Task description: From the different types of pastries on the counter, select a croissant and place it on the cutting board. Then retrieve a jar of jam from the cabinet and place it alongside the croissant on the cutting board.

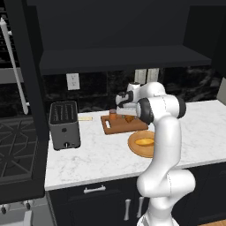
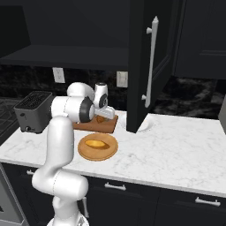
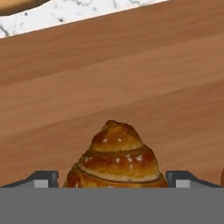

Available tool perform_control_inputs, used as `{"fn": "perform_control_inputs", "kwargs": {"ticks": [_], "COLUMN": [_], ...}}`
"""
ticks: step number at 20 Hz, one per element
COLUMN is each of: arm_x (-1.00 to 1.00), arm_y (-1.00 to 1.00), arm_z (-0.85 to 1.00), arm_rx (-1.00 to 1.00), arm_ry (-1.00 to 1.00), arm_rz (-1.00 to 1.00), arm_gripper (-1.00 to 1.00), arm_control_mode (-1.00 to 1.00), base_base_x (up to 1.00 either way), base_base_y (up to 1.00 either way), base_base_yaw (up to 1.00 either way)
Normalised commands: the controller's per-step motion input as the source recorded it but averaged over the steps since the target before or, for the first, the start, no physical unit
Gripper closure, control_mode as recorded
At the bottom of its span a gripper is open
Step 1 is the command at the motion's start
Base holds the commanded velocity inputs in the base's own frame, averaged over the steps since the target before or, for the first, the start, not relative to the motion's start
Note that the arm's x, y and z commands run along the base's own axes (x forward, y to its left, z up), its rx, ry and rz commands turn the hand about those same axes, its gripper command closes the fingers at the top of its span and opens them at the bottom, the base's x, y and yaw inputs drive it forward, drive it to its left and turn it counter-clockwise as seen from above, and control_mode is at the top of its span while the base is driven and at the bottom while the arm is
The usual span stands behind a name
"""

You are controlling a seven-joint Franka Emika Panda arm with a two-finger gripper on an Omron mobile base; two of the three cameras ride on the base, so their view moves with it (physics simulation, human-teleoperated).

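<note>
jaws wide over the croissant on the board

jaws (image 3: 112, 179) stand spread, one tip on each side of the croissant (image 3: 114, 157), gripping nothing. the croissant sits on the cutting board (image 1: 132, 126), and the jar of jam (image 1: 113, 115) stands beside it on the same board. just in front, a round wooden plate (image 2: 84, 152) carries a golden bun (image 1: 145, 142); a pale stick pastry (image 1: 85, 118) lies near the toaster (image 1: 64, 125) on the desk (image 2: 176, 150). the wall cabinet door (image 2: 143, 66) hangs open. both items look placed, so the task seems nearly complete; only drawing the arm clear appears left.
</note>
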Motion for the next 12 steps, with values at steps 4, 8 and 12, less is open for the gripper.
{"fn": "perform_control_inputs", "kwargs": {"ticks": [4, 8, 12], "arm_x": [0.00, 0.00, 0.00], "arm_y": [0.04, 0.03, 0.13], "arm_z": [-0.11, 0.07, 0.00], "arm_rx": [0.00, 0.00, 0.00], "arm_ry": [-0.02, -0.06, -0.03], "arm_rz": [0.11, 0.11, 0.14], "arm_gripper": [-1.00, -1.00, -1.00], "arm_control_mode": [-1.00, -1.00, -1.00], "base_base_x": [0.00, 0.00, 0.00], "base_base_y": [0.00, 0.00, 0.00], "base_base_yaw": [0.00, 0.00, 0.00]}}
